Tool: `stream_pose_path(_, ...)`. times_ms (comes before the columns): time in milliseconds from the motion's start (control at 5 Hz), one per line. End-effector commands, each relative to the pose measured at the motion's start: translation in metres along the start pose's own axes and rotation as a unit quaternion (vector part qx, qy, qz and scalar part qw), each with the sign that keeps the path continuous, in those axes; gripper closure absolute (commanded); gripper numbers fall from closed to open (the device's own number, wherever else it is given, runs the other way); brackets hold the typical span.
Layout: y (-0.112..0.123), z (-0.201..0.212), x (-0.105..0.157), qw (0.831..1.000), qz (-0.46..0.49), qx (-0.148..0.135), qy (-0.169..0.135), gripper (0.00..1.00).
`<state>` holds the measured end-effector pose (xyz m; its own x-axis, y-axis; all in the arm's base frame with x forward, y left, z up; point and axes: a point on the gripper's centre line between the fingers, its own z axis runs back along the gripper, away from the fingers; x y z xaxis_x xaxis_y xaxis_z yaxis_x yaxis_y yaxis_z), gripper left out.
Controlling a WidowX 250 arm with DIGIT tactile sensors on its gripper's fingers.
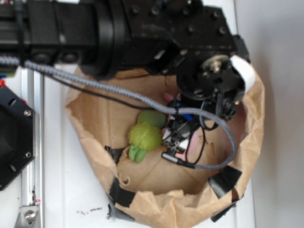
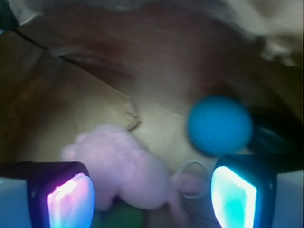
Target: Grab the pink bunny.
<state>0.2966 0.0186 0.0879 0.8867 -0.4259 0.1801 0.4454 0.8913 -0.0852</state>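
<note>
Looking down the wrist view, you get:
Claw (image 2: 152, 194): spread wide, 2 pads apart, nothing pinched.
Pink bunny (image 2: 128, 166): on the brown paper bag (image 1: 156, 204) floor, between your pads, nearer the left one.
Blue ball (image 2: 219, 125): just beyond the right pad.
Green toy (image 1: 145, 135): beside the bunny.

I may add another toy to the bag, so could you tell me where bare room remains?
The bare paper floor toward the taped front rim, below the green plush toy, is free. The middle is crowded: gripper, pink bunny, blue ball.
</note>
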Motion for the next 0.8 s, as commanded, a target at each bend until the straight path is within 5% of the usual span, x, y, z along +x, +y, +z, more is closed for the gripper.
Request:
stream_pose_path(0,-0.014,-0.006,0.002,1.000,-0.023,-0.002,-0.004,0.00)
stream_pose_path(600,-0.046,-0.045,-0.004,0.999,-0.040,-0.020,0.003,0.00)
